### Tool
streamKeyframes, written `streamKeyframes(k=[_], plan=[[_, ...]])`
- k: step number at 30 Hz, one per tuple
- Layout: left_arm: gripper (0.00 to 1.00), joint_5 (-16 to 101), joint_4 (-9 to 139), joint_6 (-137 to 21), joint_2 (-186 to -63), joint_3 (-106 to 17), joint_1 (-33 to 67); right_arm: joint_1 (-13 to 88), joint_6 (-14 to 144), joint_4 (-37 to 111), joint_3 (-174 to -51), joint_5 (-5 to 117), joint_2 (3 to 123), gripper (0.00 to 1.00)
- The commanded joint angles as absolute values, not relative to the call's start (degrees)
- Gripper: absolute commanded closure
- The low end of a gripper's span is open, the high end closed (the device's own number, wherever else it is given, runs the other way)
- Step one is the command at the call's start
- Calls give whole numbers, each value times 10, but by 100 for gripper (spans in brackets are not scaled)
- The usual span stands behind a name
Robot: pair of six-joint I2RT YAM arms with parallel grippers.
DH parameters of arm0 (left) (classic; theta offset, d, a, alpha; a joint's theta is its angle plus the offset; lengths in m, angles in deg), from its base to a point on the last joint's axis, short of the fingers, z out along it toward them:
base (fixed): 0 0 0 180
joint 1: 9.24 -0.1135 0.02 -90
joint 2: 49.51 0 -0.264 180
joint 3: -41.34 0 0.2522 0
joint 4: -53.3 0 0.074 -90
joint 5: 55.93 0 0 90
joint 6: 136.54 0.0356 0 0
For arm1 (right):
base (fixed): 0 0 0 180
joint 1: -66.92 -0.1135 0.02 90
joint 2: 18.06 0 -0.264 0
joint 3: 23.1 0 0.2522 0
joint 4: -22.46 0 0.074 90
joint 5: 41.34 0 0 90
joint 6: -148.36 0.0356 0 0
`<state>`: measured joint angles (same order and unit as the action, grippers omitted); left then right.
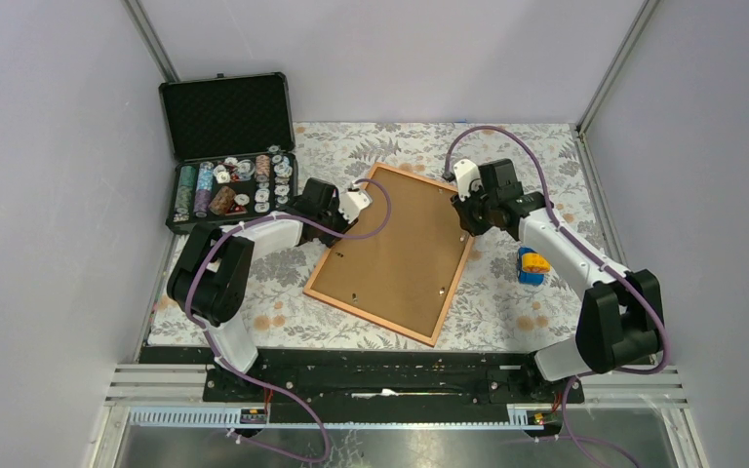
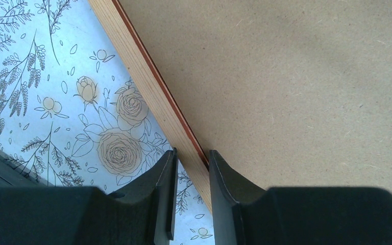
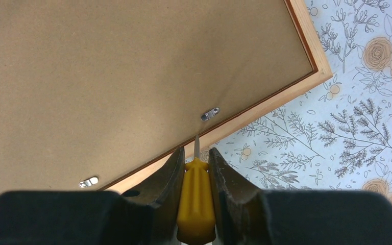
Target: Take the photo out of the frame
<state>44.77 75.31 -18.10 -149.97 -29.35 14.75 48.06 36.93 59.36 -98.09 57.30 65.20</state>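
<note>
The frame (image 1: 390, 253) lies face down on the floral cloth, its brown fibreboard back up. The photo is hidden beneath the back. My left gripper (image 1: 359, 203) is at the frame's left edge. In the left wrist view its jaws (image 2: 193, 153) close across the wooden border (image 2: 153, 97), one finger on the cloth side and one on the board side. My right gripper (image 1: 468, 219) is at the frame's right edge, shut on a yellow screwdriver (image 3: 196, 199). The blade points at a small metal clip (image 3: 210, 113). A second clip (image 3: 88, 181) shows further left.
An open black foam-lined case (image 1: 229, 156) with poker chips stands at the back left, close behind the left arm. A small blue and yellow object (image 1: 531, 265) lies on the cloth right of the frame, beside the right arm.
</note>
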Motion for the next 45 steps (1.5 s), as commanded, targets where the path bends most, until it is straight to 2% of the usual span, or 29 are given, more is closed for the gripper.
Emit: streamKeyframes(k=[1, 39, 45], plan=[[84, 460, 798, -180, -1504, -269, 148, 482, 355, 566, -998, 550, 662, 100], [84, 463, 801, -179, -1518, -278, 148, 481, 442, 496, -1040, 601, 739, 100], [84, 462, 802, -178, -1517, -277, 148, 481, 438, 490, -1048, 577, 746, 100]])
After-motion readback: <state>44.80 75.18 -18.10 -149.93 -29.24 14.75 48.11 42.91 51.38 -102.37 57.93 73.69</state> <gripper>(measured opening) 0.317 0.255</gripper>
